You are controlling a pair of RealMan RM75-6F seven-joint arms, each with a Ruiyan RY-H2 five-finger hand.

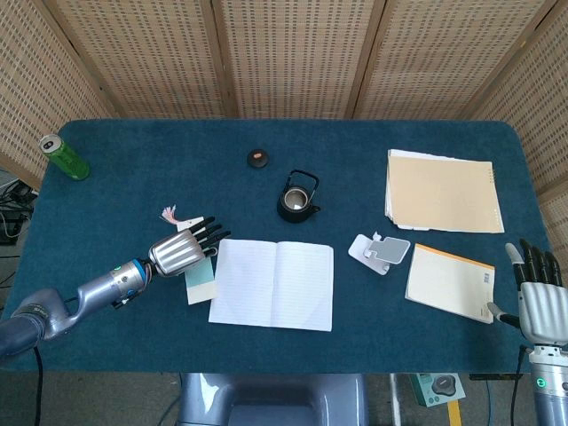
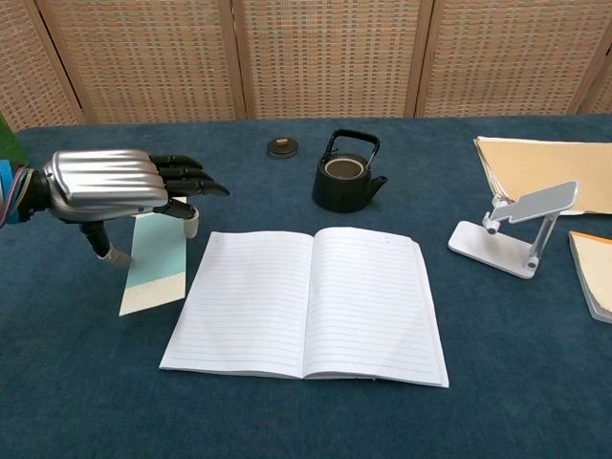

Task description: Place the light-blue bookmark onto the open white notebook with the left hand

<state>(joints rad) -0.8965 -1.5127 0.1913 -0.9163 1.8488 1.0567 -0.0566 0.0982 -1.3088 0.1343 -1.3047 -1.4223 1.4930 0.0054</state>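
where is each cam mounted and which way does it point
Head view: high above the near edge, looking steeply down on the whole table; shows the left hand with its forearm and the right hand.
Chest view: low at the near edge, looking across the table toward the wicker screens; only the left hand shows.
Shared: left hand over the light-blue bookmark, the open white notebook, the black teapot.

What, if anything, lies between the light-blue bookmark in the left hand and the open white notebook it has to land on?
Nothing visible. The left hand holds the light-blue bookmark just left of the open white notebook, with only bare blue tablecloth between them. The black teapot sits behind the notebook, off the path.
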